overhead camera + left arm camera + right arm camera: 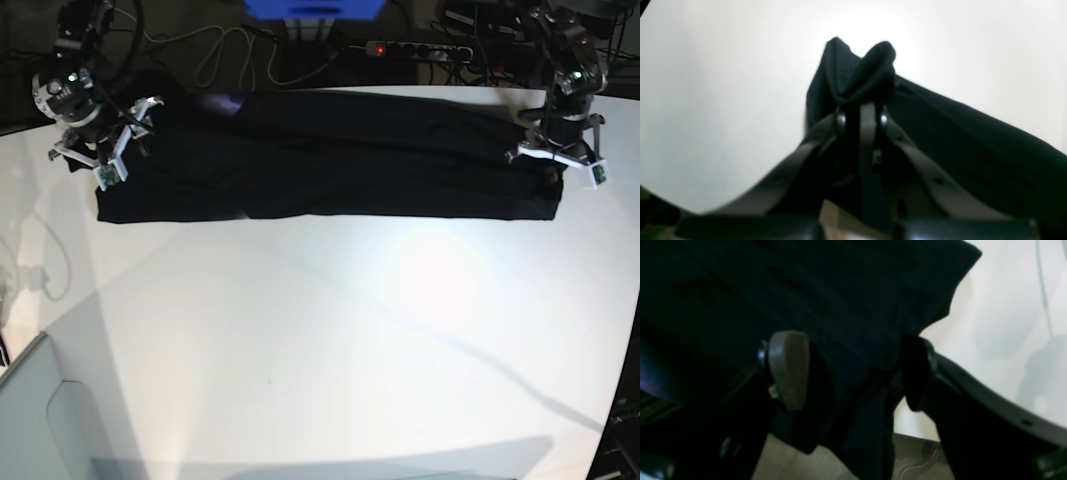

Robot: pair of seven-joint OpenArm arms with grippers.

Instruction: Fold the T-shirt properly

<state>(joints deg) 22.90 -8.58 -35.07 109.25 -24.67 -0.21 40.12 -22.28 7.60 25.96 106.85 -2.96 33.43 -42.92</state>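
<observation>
White counter (330,340), glossy, glare patch near centre. T-shirt (330,155) lies directly on it: black, folded into a long flat band along the counter's far edge. One end of the T-shirt overhangs the counter's edge in the right wrist view.

You see the left gripper (862,111) with its fingers (868,133) pinched on a raised fold of the black T-shirt (853,71), above the white surface (723,100).
</observation>
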